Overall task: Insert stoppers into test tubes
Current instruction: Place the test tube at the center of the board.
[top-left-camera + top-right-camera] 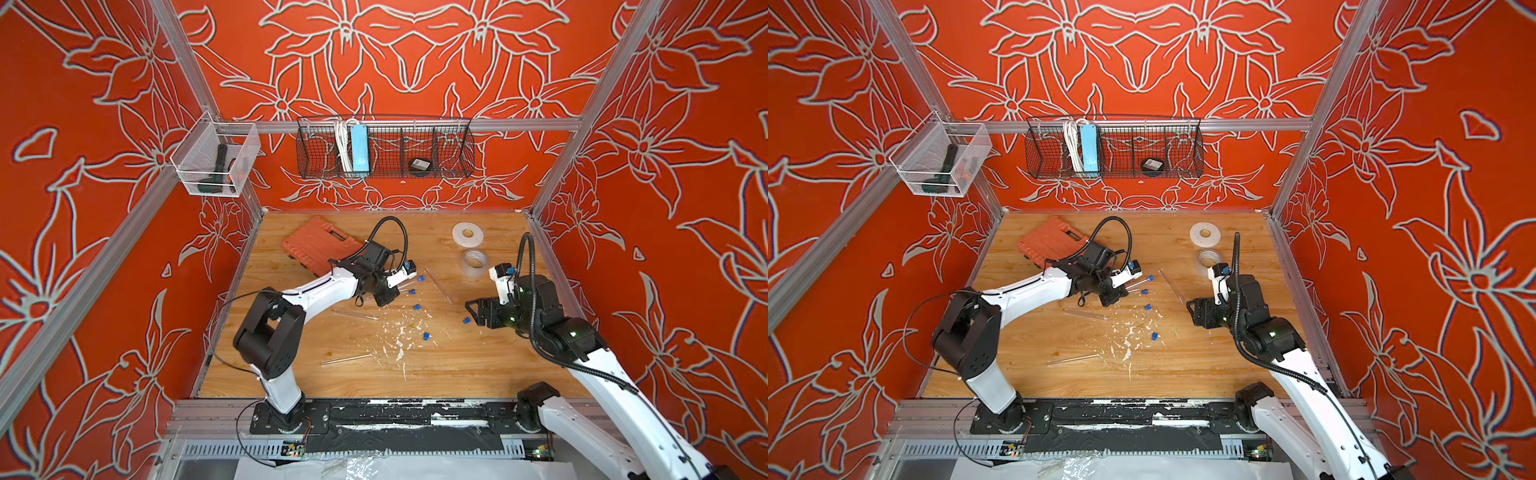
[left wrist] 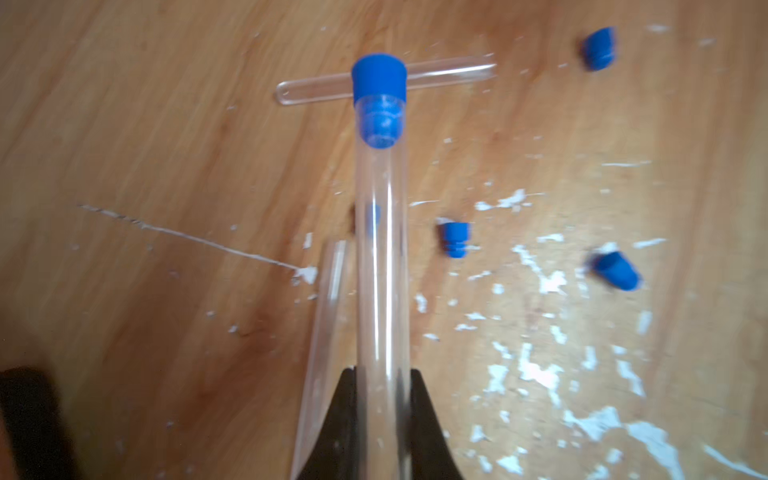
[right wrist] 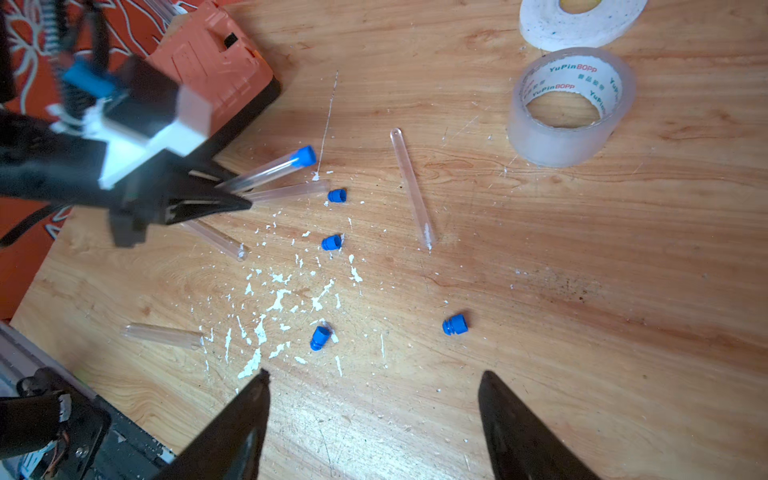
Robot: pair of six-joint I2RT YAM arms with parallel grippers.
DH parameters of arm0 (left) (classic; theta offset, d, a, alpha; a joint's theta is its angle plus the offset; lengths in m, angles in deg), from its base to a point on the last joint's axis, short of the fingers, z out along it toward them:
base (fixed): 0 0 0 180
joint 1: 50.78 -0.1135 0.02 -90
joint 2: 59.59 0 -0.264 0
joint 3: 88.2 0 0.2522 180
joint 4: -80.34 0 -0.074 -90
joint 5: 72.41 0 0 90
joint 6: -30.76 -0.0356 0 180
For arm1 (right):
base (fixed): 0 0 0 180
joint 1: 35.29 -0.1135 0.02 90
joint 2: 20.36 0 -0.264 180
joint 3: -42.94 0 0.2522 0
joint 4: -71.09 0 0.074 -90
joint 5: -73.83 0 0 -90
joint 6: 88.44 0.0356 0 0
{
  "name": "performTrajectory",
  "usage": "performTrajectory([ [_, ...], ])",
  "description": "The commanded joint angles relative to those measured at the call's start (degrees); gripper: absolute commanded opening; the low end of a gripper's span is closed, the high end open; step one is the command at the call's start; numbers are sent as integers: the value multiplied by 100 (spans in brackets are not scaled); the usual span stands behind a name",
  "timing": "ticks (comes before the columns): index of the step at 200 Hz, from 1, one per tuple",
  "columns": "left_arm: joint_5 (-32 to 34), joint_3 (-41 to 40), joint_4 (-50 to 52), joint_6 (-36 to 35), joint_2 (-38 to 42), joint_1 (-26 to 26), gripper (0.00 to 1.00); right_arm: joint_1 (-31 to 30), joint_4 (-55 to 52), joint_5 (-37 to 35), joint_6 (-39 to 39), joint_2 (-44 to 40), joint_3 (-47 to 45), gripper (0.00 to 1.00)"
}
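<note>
Capped tube (image 2: 380, 291) front and centre. A blue stopper (image 2: 379, 79) sits in its mouth, plug inside the clear wall, wider head outside. The left gripper (image 2: 383, 370) is pinched tight on this tube, black fingers (image 2: 336, 415) pressed to both sides, well back from the capped end.

In both top views the tube's long axis runs out of the jaws toward the right edge of the tabletop (image 1: 457, 374), angled slightly toward the far edge, stopper end leading. A second tube (image 3: 286, 192), uncapped, lies on the wood just beside it, nearly parallel.

Four loose stoppers (image 3: 331, 242) are scattered over the middle of the tabletop among white flecks (image 3: 282, 299). None touches a tube.

Three more bare tubes lie flat:
- A long one (image 3: 411, 187) lies between the stoppers and the tape, running roughly far to near.
- A half-hidden one (image 3: 220, 241) pokes out from under the left gripper.
- A last one (image 1: 347, 358) lies toward the near edge, roughly left to right.

The right gripper (image 3: 374, 374) hangs over the right side of the tabletop, jaws spread wide with nothing between them, well apart from the capped tube.

Now the writing. The clear tape roll (image 3: 540, 141) toward the far right corner has "YuPinBOPP" repeated around its inner core. The small characters alongside are too fine to read. A white tape roll (image 3: 577, 29) lies flat just beyond it, nearer the far edge. An orange case (image 1: 320, 243) sits toward the far left corner.
</note>
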Motion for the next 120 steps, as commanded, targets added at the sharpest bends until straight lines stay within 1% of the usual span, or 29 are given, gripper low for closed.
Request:
performTrajectory([
  [1,666,567,249,-276,-481,-172,0,33,216,234,-27,-193,-130,79],
  [31,778,1167,211,-507,-1175,-292,0,33,260,245,-56,-388,-198,79],
  [49,654,1332,160,-742,-1432,-345,0,33,251,313,-86,-418,-172,79],
  [68,537,1625,323,-793,-1710,-424,0,33,210,369,-128,-426,-154,79],
  [88,439,1856,567,-854,-1952,-494,0,33,220,372,-139,-451,-161,78],
  [120,413,1942,782,-900,-2129,-553,5,33,260,395,-122,-477,-199,78],
])
